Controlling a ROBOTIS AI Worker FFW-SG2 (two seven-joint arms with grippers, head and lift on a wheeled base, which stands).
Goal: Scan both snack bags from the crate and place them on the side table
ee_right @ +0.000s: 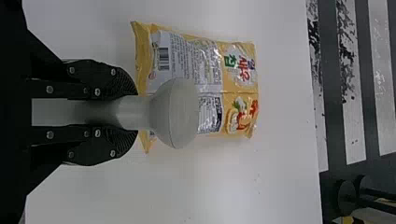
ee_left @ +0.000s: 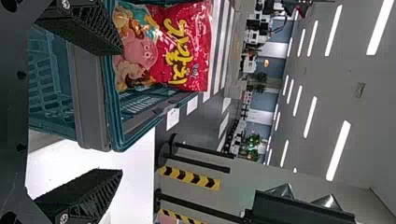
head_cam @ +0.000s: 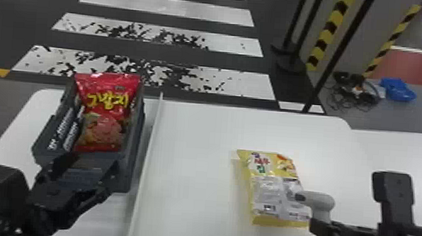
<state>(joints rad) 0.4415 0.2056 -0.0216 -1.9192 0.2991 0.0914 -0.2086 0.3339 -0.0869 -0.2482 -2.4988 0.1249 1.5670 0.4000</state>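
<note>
Fingers (ee_right: 112,77) of the right gripper (head_cam: 325,229) are closed around the handle of a light grey plastic hand scanner (ee_right: 175,112), one on each side. The gripper is at the near right, and the round, wide end of the scanner is close to a yellow and silver snack bag (head_cam: 276,191). I cannot tell if they touch. The bag lies flat on the white table (head_cam: 198,132), to the right of the middle. Its side with lots of small print and a black and white barcode (ee_right: 163,58) is facing up.

The left gripper (head_cam: 87,171) is at the near end of a dark blue-grey plastic crate (head_cam: 134,156), on the left. Its fingers are wide apart with nothing between them. A shiny red snack bag (head_cam: 106,112) with big yellow letters leans in the crate, with its top sticking up at the far end.

A thin white strip (head_cam: 152,133) runs between the crate and the yellow bag. Another white tabletop (head_cam: 406,158) is at the right. Far off, the dark floor has white stripes (head_cam: 168,10).
</note>
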